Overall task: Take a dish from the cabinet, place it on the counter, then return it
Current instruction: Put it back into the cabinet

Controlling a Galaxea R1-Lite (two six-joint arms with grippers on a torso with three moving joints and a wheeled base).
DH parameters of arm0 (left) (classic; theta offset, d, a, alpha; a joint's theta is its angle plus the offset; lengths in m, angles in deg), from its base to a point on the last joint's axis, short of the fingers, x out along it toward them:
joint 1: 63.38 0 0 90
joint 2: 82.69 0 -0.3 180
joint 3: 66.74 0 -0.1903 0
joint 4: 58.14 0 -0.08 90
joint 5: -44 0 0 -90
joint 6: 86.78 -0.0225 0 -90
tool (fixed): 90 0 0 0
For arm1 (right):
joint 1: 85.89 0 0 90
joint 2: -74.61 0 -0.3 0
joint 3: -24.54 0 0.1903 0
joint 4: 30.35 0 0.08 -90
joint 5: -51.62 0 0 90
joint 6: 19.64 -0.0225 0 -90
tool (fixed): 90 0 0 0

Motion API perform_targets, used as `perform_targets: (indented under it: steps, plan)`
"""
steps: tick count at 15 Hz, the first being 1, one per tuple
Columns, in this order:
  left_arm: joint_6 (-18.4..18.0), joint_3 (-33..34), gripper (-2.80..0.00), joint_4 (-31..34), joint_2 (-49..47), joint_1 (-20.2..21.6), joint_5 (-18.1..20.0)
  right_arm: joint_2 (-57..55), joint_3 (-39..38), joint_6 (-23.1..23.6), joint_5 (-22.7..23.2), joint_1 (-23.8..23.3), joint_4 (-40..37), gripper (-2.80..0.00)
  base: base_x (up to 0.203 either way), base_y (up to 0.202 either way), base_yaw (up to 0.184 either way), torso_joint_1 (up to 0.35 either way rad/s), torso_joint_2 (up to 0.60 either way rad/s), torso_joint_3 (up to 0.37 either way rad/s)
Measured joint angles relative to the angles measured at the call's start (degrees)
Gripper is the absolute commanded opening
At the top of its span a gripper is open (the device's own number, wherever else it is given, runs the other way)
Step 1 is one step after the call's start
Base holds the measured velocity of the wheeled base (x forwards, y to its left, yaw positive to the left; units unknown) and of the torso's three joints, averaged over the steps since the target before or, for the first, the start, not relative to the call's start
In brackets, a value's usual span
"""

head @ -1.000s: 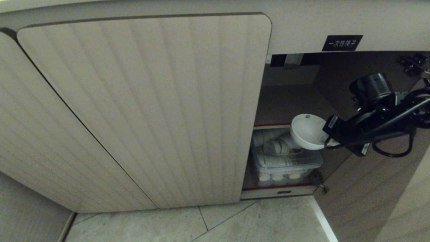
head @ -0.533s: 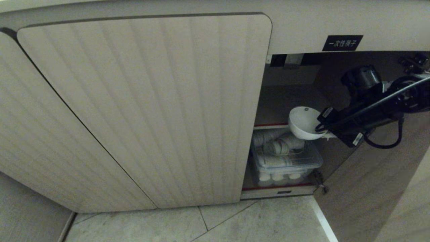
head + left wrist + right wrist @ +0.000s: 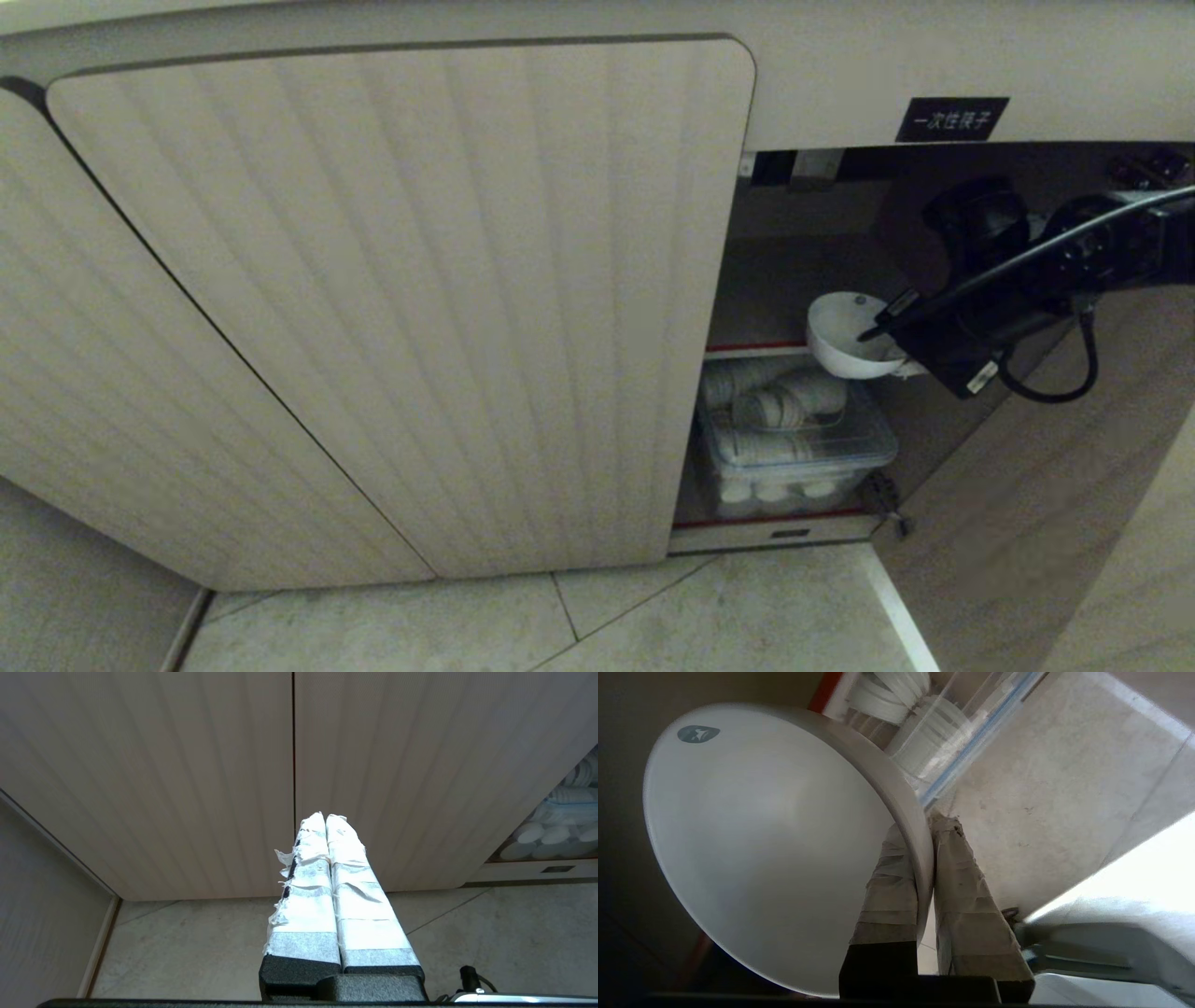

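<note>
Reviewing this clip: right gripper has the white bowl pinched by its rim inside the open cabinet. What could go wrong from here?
1. The right gripper holds the dish only by a thin pinch on its rim, so it could slip or swing.
2. The dish hangs above the clear bin of stacked cups; a drop would likely land on it.
3. The arm works close to the red-edged shelf, which the dish might clip.

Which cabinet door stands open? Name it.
The rightmost door, swung outward beside the right gripper holding the bowl; the other ribbed doors are shut.
</note>
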Motion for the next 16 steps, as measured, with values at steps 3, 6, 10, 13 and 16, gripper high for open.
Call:
perform_targets:
  steps: [3,6,10,13,16]
  plan:
    - [0.0,0.0,-2.80,0.0,0.0,0.0,0.0,-1.4,2.2,-2.0,0.0,0.0,0.0,-2.80,0.000,0.000,0.000,0.000,0.00,0.000]
    - [0.0,0.0,-2.80,0.0,0.0,0.0,0.0,-2.2,3.9,-2.1,0.1,0.0,0.4,-2.80,0.000,0.000,0.000,0.000,0.00,0.000]
    - [0.0,0.0,-2.80,0.0,0.0,0.0,0.0,-3.1,5.6,-2.8,0.1,0.0,0.6,-2.80,0.000,0.000,0.000,0.000,0.00,0.000]
    - [0.0,0.0,-2.80,0.0,0.0,0.0,0.0,-3.8,6.5,-2.8,0.2,0.0,0.8,-2.80,0.000,0.000,0.000,0.000,0.00,0.000]
    - [0.0,0.0,-2.80,0.0,0.0,0.0,0.0,-4.6,8.5,-2.8,0.2,0.0,0.8,-2.80,0.000,0.000,0.000,0.000,0.00,0.000]
